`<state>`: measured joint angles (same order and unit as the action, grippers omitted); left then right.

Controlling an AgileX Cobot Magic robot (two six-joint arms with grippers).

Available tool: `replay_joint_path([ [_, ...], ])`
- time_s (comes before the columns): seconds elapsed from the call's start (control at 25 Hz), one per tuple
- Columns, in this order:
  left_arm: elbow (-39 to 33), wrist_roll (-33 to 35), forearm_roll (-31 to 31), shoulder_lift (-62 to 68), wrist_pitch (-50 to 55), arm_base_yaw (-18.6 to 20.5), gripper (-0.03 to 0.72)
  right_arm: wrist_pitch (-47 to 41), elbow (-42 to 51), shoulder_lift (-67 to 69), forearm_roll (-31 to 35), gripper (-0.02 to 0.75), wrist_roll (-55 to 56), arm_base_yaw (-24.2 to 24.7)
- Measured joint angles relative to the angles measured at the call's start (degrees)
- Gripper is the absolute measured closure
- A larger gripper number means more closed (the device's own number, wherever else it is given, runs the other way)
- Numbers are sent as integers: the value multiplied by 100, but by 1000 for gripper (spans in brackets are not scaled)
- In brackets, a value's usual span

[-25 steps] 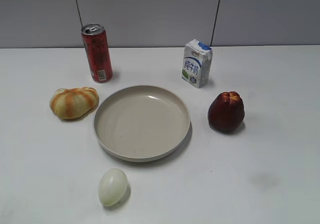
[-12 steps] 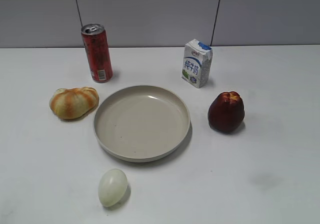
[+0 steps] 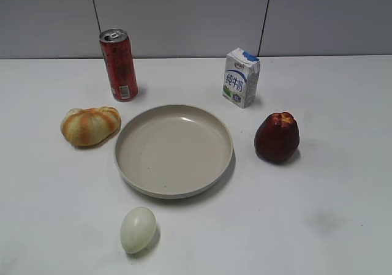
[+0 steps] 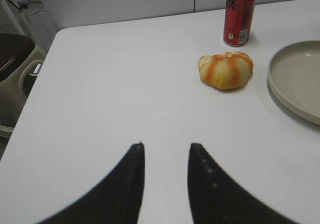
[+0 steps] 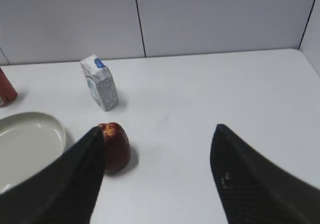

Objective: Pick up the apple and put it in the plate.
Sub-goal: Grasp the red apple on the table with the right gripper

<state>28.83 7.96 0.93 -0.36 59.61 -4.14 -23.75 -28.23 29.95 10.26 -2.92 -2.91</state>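
The dark maroon apple [image 3: 277,137] stands upright on the white table, just right of the beige plate [image 3: 174,150]. In the right wrist view the apple [image 5: 116,146] lies ahead, partly behind the left finger of my right gripper [image 5: 157,130], which is open wide and empty, well short of it. The plate's rim [image 5: 30,139] shows at the left there. My left gripper [image 4: 166,146] is open and empty above bare table, far from the apple; the plate's edge [image 4: 295,79] shows at its right. Neither gripper appears in the exterior view.
A red can [image 3: 119,64] stands behind the plate at the left, a milk carton [image 3: 241,78] behind at the right. An orange-striped bread roll [image 3: 90,125] lies left of the plate, a pale egg [image 3: 138,229] in front. The table's left edge [image 4: 35,79] shows in the left wrist view.
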Motion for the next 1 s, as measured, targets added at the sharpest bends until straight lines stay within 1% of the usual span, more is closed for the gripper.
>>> replay_joint_path([
  [0.16,0,0,0,0,0,0,452,-152,-683,1739,520,206,-560,-79],
  [0.28,0,0,0,0,0,0,452,-732,-1496,3046,628,206,-694,-444],
  [0.48,0,0,0,0,0,0,452,-1654,-2940,4965,400,206,-663,-1316],
  [0.56,0,0,0,0,0,0,452,-1933,-3506,5569,157,186,-574,-1551],
  [0.6,0,0,0,0,0,0,452,-2041,-3766,5874,54,157,-548,-1647],
  [0.68,0,0,0,0,0,0,452,-2256,-4185,6397,-26,90,-530,-1724],
  [0.72,0,0,0,0,0,0,452,-2357,-4380,6659,-39,75,-525,-1743],
  [0.84,0,0,0,0,0,0,452,-2485,-4770,7276,-146,57,-506,-1749],
  [1.0,0,0,0,0,0,0,452,-2495,-4959,7833,-527,50,-268,-1749],
])
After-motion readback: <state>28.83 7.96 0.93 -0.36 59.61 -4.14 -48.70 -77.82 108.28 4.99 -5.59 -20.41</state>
